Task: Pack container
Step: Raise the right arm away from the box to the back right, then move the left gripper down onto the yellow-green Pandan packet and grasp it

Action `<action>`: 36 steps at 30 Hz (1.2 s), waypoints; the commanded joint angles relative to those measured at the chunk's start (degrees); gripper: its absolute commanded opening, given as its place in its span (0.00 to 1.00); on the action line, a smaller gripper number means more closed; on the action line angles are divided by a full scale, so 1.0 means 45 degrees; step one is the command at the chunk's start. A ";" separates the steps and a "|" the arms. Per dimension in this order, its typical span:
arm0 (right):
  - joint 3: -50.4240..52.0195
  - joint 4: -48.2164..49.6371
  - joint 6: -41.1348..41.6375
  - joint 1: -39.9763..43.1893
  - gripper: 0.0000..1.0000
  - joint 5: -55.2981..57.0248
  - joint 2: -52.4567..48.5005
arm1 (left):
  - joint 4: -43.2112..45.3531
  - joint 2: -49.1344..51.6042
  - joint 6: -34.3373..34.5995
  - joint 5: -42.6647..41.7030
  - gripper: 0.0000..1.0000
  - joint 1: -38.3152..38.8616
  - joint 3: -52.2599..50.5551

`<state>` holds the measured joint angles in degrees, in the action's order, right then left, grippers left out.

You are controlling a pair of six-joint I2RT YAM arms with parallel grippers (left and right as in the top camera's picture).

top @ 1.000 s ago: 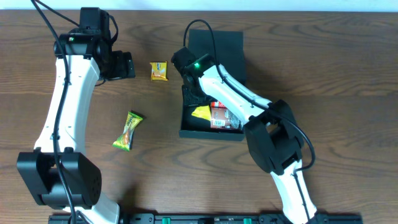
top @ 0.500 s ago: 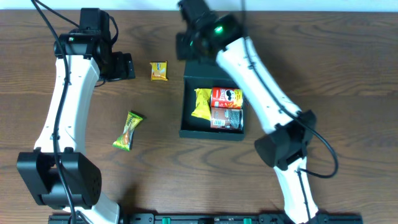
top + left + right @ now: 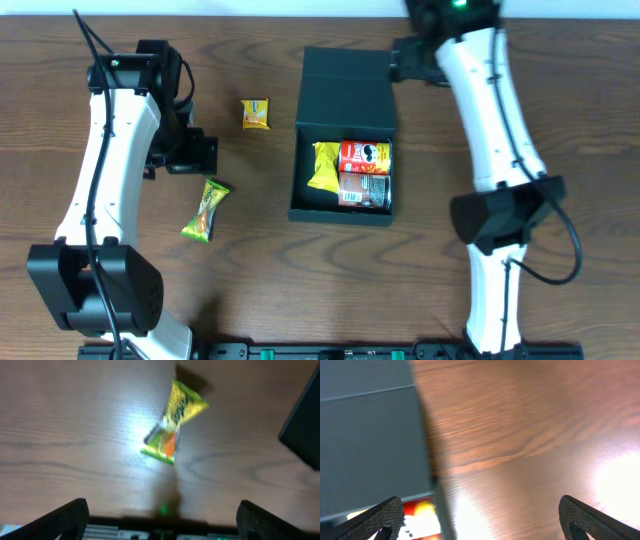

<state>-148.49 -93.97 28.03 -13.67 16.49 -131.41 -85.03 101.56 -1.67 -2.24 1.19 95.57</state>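
Lining up the left gripper (image 3: 188, 153), fingers spread wide, above the green-yellow packet (image 3: 173, 424): we should centre, descend, pinch its narrow waist. Our container (image 3: 340, 214) sits between the arms, lid (image 3: 345, 85) open, holding cans (image 3: 363, 170) and a yellow packet (image 3: 323, 168). Our right gripper (image 3: 412, 62) beside the lid, fingers spread, empty.

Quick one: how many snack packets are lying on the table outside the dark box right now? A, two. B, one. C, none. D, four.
A: two lie on the wood to the left of the container, a small yellow packet and a green-yellow packet.
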 commanded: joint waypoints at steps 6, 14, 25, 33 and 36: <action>-0.0160 0.0170 -0.1117 0.0690 0.99 0.0146 0.0058 | 0.2259 -0.0894 -0.0350 -0.0500 0.96 0.0743 -0.4065; -0.0160 0.0272 -0.1209 0.0729 0.99 0.0233 0.0058 | 0.6266 -0.1311 0.0092 -0.0015 0.96 0.0908 -0.7189; -0.0160 0.0403 -0.1209 0.0733 0.99 -0.0010 0.0058 | 0.9374 -0.1263 0.0087 0.0607 0.88 0.0908 -0.8155; -0.0160 0.0544 -0.1214 0.0738 0.99 -0.0005 0.0058 | 0.9287 -0.1263 0.0146 0.0573 0.68 0.0908 -0.8155; -0.0160 0.0709 -0.1341 0.0738 0.99 -0.0005 0.0058 | 0.9219 -0.1263 0.0340 0.0529 0.52 0.0908 -0.8155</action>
<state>-148.49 -91.13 23.16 -10.48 16.29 -131.41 -43.13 96.79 -0.97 -0.45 5.17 58.96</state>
